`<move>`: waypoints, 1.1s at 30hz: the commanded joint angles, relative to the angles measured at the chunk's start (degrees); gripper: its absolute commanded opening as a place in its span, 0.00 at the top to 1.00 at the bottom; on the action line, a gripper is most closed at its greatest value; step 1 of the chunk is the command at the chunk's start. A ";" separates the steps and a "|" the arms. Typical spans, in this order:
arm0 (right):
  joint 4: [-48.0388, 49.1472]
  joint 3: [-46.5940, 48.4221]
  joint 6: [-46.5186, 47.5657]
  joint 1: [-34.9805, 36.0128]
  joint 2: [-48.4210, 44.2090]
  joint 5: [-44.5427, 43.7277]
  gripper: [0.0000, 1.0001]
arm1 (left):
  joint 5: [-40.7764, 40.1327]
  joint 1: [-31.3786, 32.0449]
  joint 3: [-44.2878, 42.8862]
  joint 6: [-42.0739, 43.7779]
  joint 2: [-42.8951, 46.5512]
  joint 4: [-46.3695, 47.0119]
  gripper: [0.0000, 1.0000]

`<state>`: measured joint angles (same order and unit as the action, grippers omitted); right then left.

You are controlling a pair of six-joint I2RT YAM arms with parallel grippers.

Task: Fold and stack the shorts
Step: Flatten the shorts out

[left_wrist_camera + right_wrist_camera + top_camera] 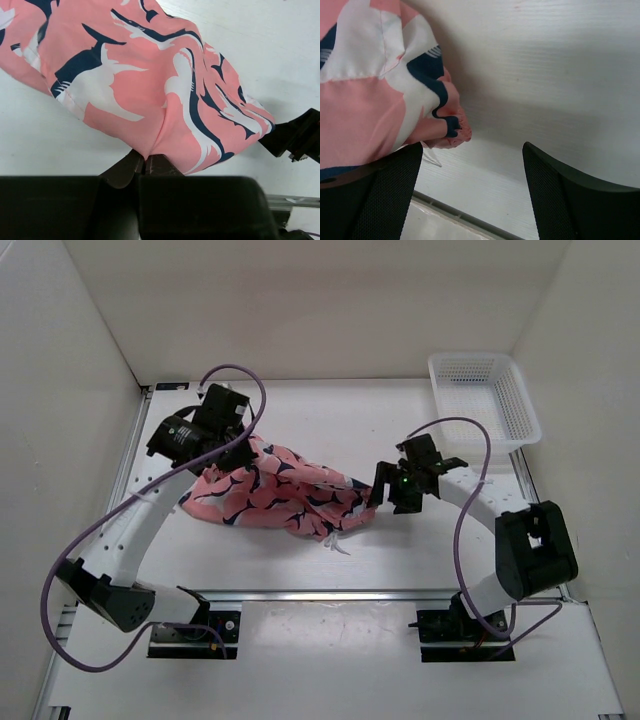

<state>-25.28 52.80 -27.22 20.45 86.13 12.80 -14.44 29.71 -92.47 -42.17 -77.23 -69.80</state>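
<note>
Overhead, the shorts (pixel 285 495) lie in a crumpled band on the white worktop (pixel 400 560), stretched between the two claws. The left claw (pixel 238 454) sits at their left end and the right claw (pixel 384 490) just at their right end; from here neither grip can be judged. A white drawstring (pixel 335 543) hangs out of the near edge of the cloth. Well behind the right claw, in the far right corner, stands a white mesh basket (pixel 485 400). Plain white walls (pixel 300 300) enclose the worktop on three sides, and a metal rail (pixel 330 593) runs along its near edge.

The left wrist view shows what the top one cannot. The left claw's fingers (pixel 122 172) are pressed together with a fold of pink fabric pinched at the tips, and the rest of the shorts spreads ahead.

The right wrist view shows the right claw spread wide, with only bare worktop between its fingers (pixel 570 195). The shorts' hem lies bunched ahead at the other finger, ungripped.
</note>
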 commanded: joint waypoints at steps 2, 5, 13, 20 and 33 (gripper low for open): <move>1.72 3.80 3.76 4.15 2.37 -1.28 0.13 | -0.59 -3.08 -4.03 4.29 -1.61 -4.20 0.90; 2.95 6.52 2.62 6.96 3.60 -4.35 0.13 | 0.02 -5.19 -4.57 5.60 -1.61 -4.73 0.90; 12.88 7.41 -1.33 9.61 9.15 3.45 0.81 | 4.42 -11.25 -5.88 8.51 -0.29 -4.73 0.90; 6.92 19.07 1.01 9.27 8.53 -7.15 1.00 | 7.14 -18.18 -12.27 13.34 -6.68 -0.08 0.90; -6.12 68.70 12.54 1.61 12.07 -19.99 1.00 | 18.65 -30.07 -44.51 14.84 -17.88 6.68 0.90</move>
<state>-28.05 122.52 -20.18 20.80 104.64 -0.75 1.06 1.48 -138.61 -27.86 -104.81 -67.35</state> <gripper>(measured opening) 0.003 0.118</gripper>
